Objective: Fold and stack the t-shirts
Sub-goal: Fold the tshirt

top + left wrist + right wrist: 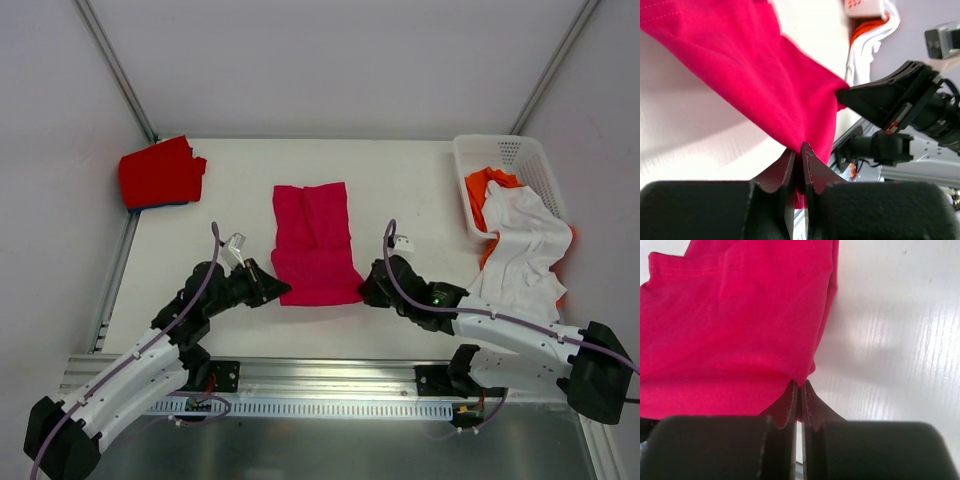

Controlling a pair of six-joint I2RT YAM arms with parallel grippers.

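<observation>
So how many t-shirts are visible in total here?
5: crimson-pink t-shirt mid-table; red t-shirt at the far left corner, a blue t-shirt edge under it; white t-shirt draped over the basket, orange t-shirt inside. More may be hidden there.

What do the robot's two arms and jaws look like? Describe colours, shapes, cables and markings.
Both the left arm and right arm have white shells with black joints. A purple cable runs along each. The left gripper and right gripper are black, with dark, tapered, wedge-shaped jaws. A small pale camera block sits on each wrist; a green light glows on the right arm.
</observation>
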